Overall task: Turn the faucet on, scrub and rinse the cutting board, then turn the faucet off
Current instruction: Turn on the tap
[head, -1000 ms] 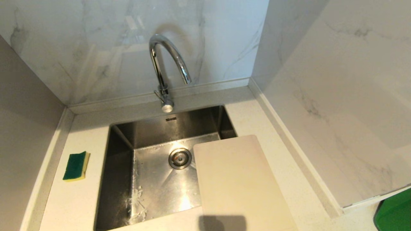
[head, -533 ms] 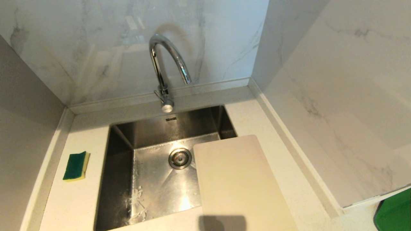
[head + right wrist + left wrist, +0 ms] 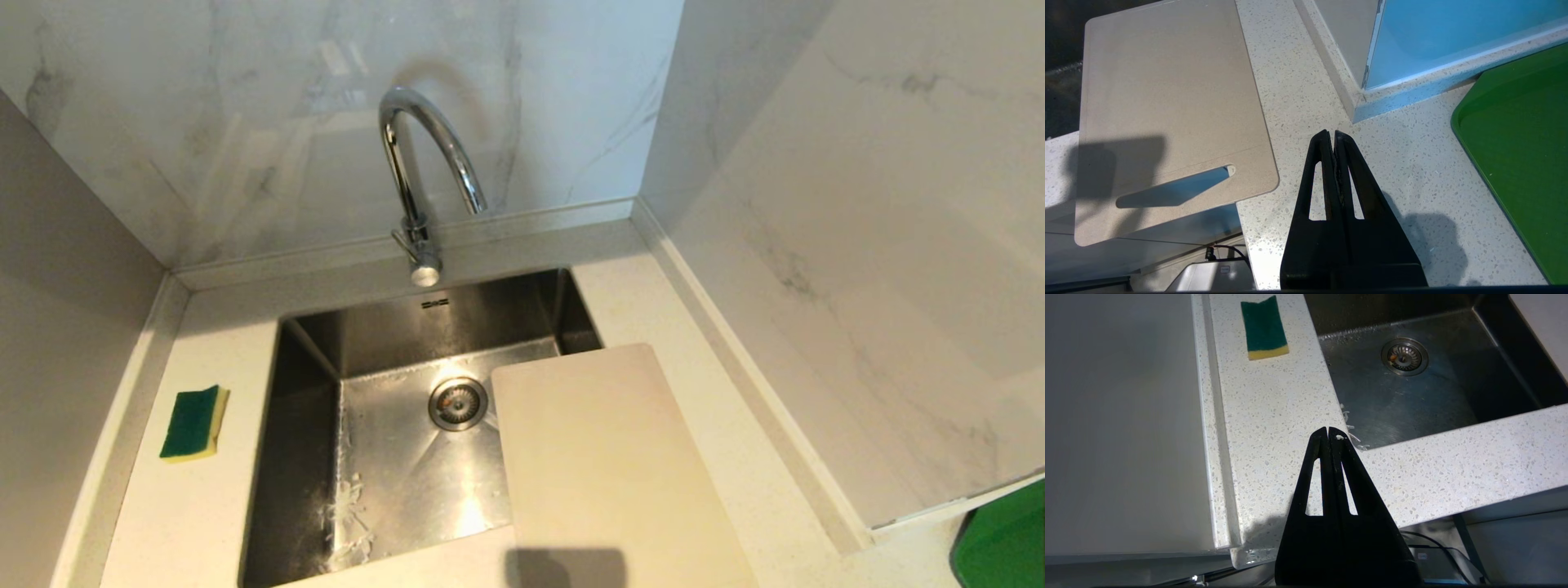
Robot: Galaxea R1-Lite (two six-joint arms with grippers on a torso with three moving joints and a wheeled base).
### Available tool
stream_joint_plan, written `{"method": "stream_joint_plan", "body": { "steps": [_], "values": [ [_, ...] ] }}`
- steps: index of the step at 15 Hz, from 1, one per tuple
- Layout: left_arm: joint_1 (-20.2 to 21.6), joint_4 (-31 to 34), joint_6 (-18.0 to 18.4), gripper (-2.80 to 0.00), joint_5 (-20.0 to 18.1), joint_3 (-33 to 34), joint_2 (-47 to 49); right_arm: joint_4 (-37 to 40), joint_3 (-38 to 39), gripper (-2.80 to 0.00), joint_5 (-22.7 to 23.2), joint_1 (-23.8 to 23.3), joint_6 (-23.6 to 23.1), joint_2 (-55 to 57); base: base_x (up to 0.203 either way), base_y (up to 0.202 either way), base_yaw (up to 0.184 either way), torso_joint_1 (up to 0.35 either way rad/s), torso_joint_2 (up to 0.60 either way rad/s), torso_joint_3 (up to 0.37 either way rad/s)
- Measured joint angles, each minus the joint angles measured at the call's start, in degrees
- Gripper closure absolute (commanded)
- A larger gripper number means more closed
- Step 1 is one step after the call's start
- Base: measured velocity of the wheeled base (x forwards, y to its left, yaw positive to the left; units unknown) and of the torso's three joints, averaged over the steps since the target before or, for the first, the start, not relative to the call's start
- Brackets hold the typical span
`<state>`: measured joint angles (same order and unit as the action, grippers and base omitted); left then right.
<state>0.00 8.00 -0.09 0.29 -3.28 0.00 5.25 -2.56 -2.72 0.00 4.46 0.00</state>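
I see marble walls (image 3: 857, 204) closing in the speckled surface (image 3: 204, 506) at the back and on my right. The steel sink (image 3: 392, 474) is sunk in the middle of it, with a drain (image 3: 458, 403) in its floor and some white scraps by its front left corner. The board (image 3: 604, 465) lies flat on my right, bridging the sink's right edge and the surface (its slotted end overhangs the front edge, as the right wrist view shows). A green tray (image 3: 1519, 134) sits further right, beyond the wall's end. The faucet (image 3: 418, 175) stands behind the sink, spout arching over the basin, no water running; nothing stands between it and me. A green-and-yellow sponge (image 3: 194, 422) lies on the surface left of the sink. My left gripper (image 3: 1329, 433) hangs above the front edge near the sink's left corner, fingers (image 3: 1340, 465) pressed together and empty. My right gripper (image 3: 1332, 136) hangs over bare surface just right of the board, fingers (image 3: 1349, 171) likewise closed on nothing.
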Motion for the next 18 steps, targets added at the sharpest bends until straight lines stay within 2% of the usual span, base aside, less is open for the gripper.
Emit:
{"method": "stream_joint_plan", "body": {
  "steps": [18],
  "values": [
    [0.0,0.6,-0.3,0.0,0.1,-0.2,0.2,0.0,0.0,0.0,0.0,0.0,0.0,0.0,0.0,0.0,0.0,0.0,0.0,0.0]
  ]
}}
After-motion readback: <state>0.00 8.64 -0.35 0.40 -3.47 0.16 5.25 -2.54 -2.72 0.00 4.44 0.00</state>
